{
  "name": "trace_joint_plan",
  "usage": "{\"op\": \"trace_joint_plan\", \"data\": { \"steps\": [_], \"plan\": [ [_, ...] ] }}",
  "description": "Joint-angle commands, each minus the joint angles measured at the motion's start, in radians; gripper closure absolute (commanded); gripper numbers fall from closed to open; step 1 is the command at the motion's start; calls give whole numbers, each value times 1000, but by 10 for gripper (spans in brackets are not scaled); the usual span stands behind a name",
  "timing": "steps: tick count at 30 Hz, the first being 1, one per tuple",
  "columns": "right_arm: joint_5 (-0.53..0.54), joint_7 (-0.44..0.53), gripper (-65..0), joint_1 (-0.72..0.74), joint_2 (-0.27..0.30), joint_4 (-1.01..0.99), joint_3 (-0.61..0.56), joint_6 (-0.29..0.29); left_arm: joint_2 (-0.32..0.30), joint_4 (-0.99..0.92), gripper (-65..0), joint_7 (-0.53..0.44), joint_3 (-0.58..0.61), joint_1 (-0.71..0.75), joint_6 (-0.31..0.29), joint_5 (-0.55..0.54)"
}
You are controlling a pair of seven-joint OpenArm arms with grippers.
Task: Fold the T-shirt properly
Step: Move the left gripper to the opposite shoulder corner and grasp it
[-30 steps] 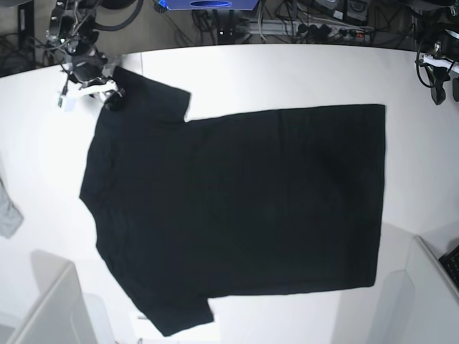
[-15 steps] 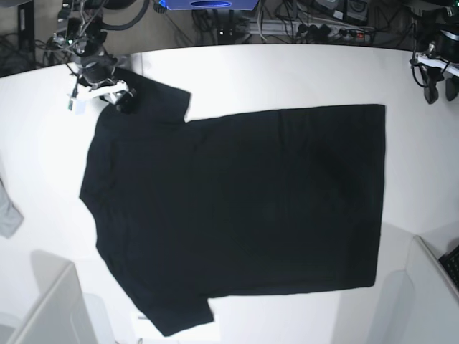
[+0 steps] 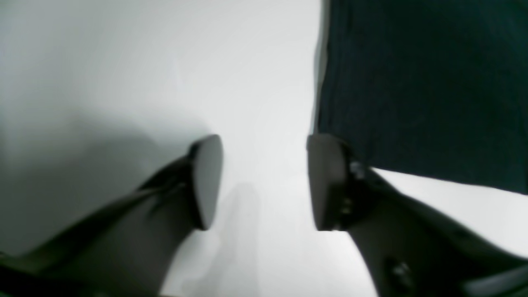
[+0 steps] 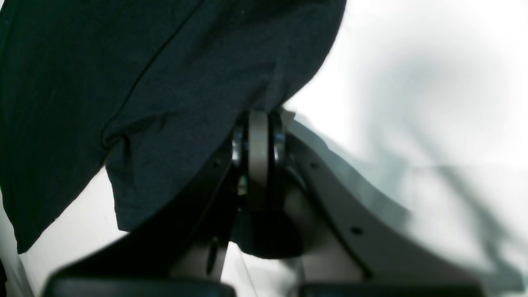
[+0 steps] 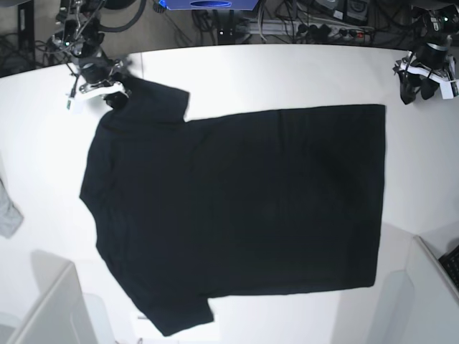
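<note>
**Ana:** Sleeve first, that was the story. The right gripper [image 4: 259, 136] had its jaws pinched tight on the far sleeve of the T-shirt [image 5: 237, 215], and in the right wrist view the closed fingers showed plainly at the black cloth's shoulder-side edge.

**Ben:** And where did the shirt lie?

**Ana:** Spread flat across the white table [image 5: 287, 75], plain side up, no print showing, collar end toward the base view's left, hem toward its right. Only that one sleeve corner was caught up.

**Ben:** The other arm?

**Ana:** The left gripper [image 3: 264, 181] hung over bare table just beside the hem corner, jaws apart with nothing between them. The left wrist view showed the cloth's edge running next to one finger [image 3: 326, 185], but I couldn't say whether it touched.

**Ben:** So which step did you call it?

**Ana:** Very early, by my reckoning: the opening grasp for the first fold. One corner was secured, the other not yet taken.

**Ben:** What did the next move need?

**Ana:** I judged the left gripper wanted to drop onto that hem corner and close on it, so both arms could lift one long edge together and carry it over. Lifting from the sleeve alone would likely have dragged the shirt askew.

**Ben:** Anything else on the table?

**Ana:** A grey cloth scrap [image 5: 8, 211] at the edge, well apart from everything.
</note>
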Motion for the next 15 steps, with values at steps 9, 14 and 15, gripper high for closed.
{"op": "trace_joint_plan", "data": {
  "steps": [9,14,15],
  "plan": [
    [-54,-80,0,-17,0,-21,-2,-45,-9,-2,-459,59,45,-78,-2,-11],
    [-54,-80,0,-14,0,-21,-2,-45,-12,-82,-425,59,130,-127,-1,-11],
    [-54,-80,0,-14,0,-21,-2,-45,-12,-106,-425,59,139,-138,-1,-11]
  ]
}}
